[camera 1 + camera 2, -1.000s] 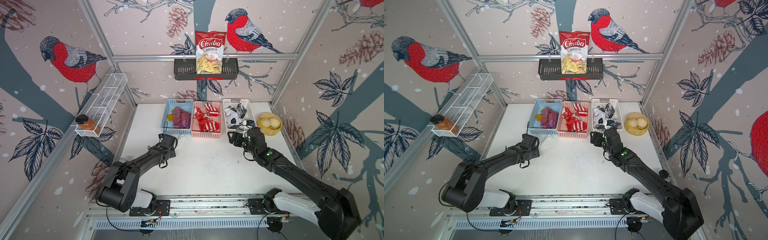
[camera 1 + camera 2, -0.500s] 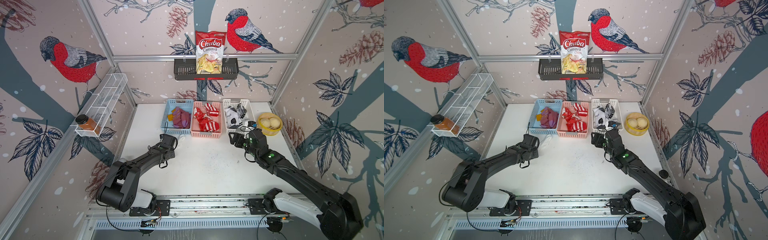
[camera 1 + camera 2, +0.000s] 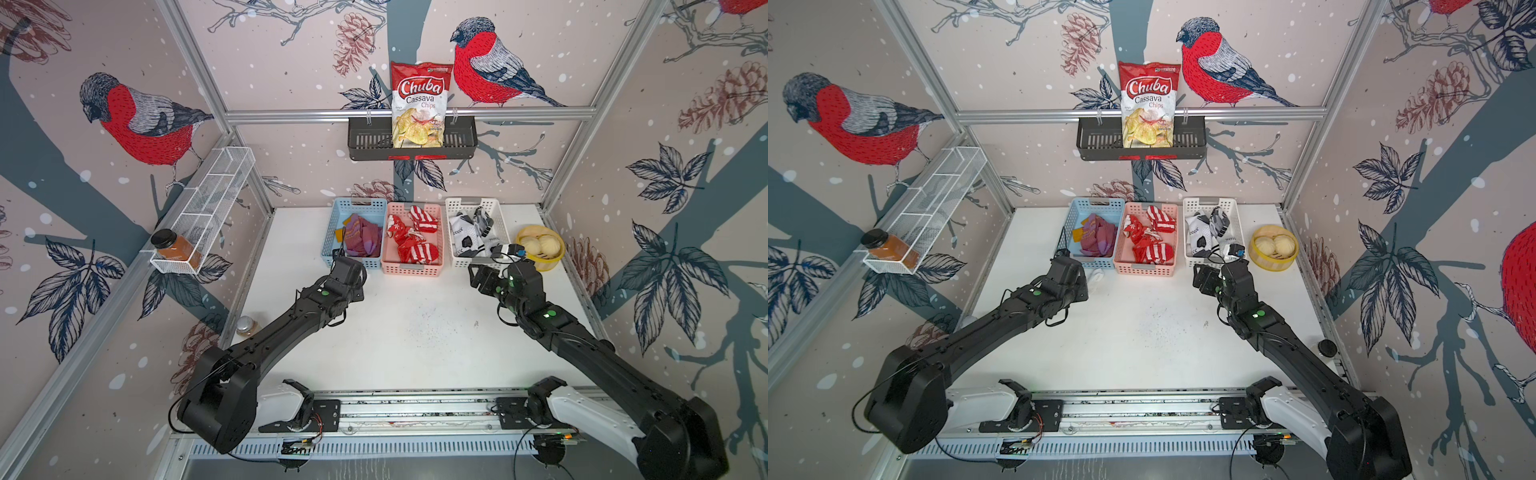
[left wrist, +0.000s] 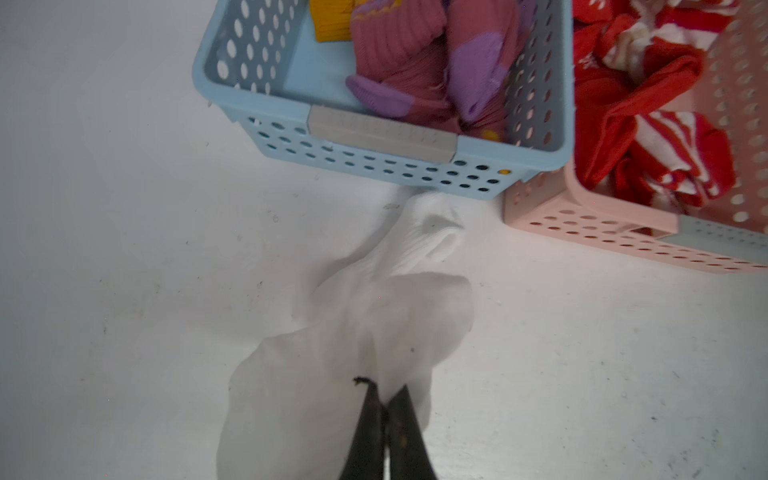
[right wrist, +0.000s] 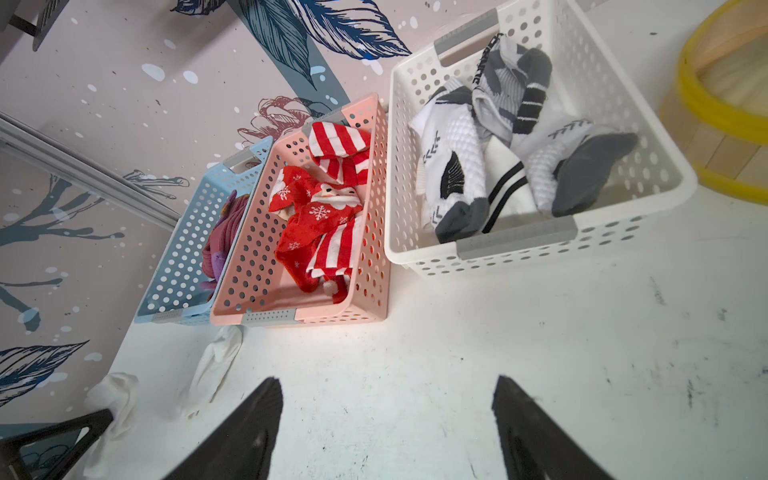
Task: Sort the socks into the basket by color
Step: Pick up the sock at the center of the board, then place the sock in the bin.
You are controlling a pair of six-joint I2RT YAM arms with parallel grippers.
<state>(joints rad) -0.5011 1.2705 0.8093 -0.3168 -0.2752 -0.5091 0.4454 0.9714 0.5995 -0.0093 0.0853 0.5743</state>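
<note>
My left gripper (image 4: 384, 392) is shut, pinching a plain white sock (image 4: 353, 353) low over the table in front of the blue basket (image 4: 415, 174). A second white sock (image 5: 216, 370) lies just beyond it, reaching the blue basket's front. In a top view only a bit of white sock (image 3: 1096, 276) shows beside the left wrist. Maroon-purple socks (image 3: 363, 239) fill the blue basket, red-and-white socks (image 3: 415, 245) the pink basket (image 3: 411, 270), white black-and-grey socks (image 3: 471, 232) the white basket (image 5: 515, 241). My right gripper (image 5: 386, 380) is open and holds nothing, over bare table before the white basket.
A yellow-rimmed steamer with buns (image 3: 540, 245) stands right of the white basket. A wire shelf with a spice jar (image 3: 174, 249) hangs on the left wall. A black shelf holds a chips bag (image 3: 417, 104) on the back wall. A small jar (image 3: 247, 326) stands at the table's left edge.
My left gripper has closed on the white sock. My left arm has risen a little; my right arm has stayed almost where it was.
</note>
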